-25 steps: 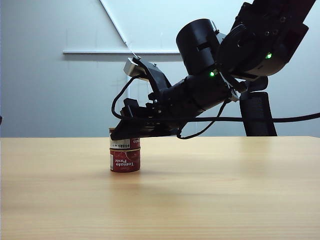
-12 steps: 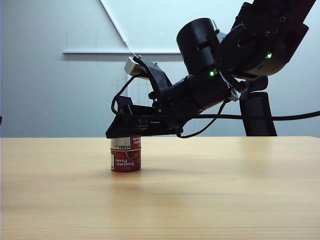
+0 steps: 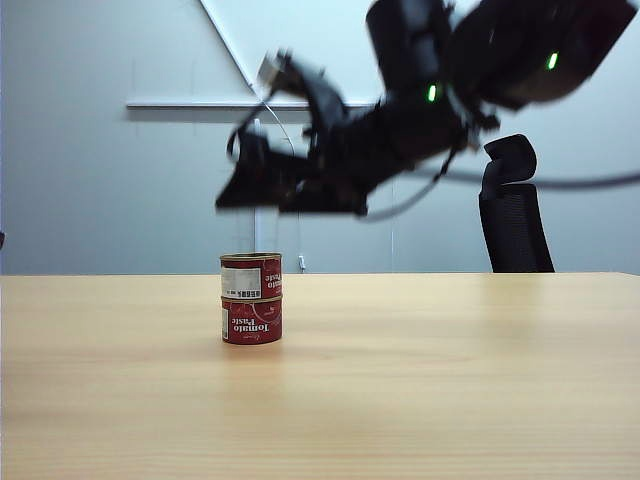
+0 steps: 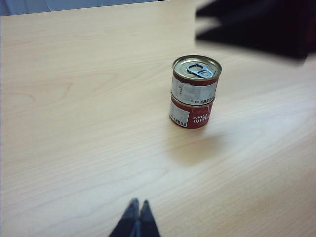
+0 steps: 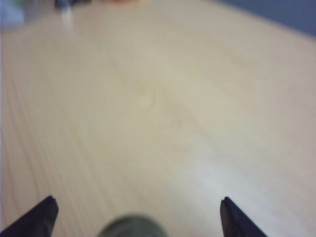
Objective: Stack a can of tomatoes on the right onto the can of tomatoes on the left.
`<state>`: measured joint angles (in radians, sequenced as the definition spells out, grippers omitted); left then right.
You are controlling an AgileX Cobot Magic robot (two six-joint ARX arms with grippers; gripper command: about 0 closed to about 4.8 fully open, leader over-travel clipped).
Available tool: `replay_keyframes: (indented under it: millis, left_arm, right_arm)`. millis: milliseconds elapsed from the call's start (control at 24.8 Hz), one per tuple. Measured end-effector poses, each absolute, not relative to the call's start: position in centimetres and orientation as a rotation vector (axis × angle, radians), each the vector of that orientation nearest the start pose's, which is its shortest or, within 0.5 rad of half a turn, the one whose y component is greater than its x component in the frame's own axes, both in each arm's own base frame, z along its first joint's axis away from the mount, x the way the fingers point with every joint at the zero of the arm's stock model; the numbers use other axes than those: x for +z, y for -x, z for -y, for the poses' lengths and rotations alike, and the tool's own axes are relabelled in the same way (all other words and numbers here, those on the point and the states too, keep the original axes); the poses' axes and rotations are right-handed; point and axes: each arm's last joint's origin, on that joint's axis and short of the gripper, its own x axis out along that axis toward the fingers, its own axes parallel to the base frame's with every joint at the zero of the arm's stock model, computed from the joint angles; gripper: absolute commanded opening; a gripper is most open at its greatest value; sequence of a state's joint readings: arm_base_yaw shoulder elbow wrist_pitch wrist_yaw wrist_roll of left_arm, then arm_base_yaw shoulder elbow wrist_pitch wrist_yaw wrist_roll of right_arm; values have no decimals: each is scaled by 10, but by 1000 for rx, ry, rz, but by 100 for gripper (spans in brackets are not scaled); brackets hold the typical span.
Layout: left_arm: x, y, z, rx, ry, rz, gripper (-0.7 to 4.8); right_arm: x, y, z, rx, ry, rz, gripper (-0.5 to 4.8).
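Two grippers: one active, one parked.
R gripper [image 5: 136,217]: jaws spread wide, nothing between them; hangs above the top can, clear of it, blurred in exterior view [image 3: 235,190].
R fingertips [image 5: 37,217]: far apart, bare table between; grey rim at frame edge is prob. the can lid, too blurred to be sure.
L gripper [image 4: 137,217]: tips pressed together, holds nothing; low over table, well apart from top can.
Top can [image 3: 251,276]: sits on bottom can, upright, pull-tab lid up, edges look roughly flush.
Bottom can [image 3: 251,320]: directly under top can, on table [image 3: 450,380], label reads upside down.
Task status: stack looks done, judged from how cans sit.
Risk 1: R arm or its cable dips back low near top can, clips it, stack topples.
Risk 2: if top can sits slightly off-centre (can't tell), table bump could slide it off.
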<state>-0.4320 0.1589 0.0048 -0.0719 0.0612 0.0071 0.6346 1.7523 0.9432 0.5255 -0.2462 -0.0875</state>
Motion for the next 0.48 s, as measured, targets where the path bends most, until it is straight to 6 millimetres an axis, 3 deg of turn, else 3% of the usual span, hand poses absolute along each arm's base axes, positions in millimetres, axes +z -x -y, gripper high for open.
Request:
replay_keyframes:
  millis: [121, 202, 242, 323, 363, 484]
  left_arm:
    - [145, -94, 45, -491, -48, -222, -4]
    - [145, -95, 45, -490, -49, -222, -4]
    - [146, -94, 45, -489, -48, -220, -4]
    - [146, -94, 45, -488, -46, -211, -4]
    - [147, -94, 45, -487, -45, -207, -4]
    - [148, -94, 44, -482, -41, -192, -4]
  right_arm:
    - [256, -279, -211, 821, 48, -150, 479]
    - [280, -269, -203, 796, 32, -90, 479]
    - [288, -265, -200, 787, 29, -79, 436]
    - [303, -254, -191, 756, 28, -76, 173]
    - [309, -248, -186, 744, 26, -77, 8]
    - [332, -230, -169, 696, 26, -62, -9]
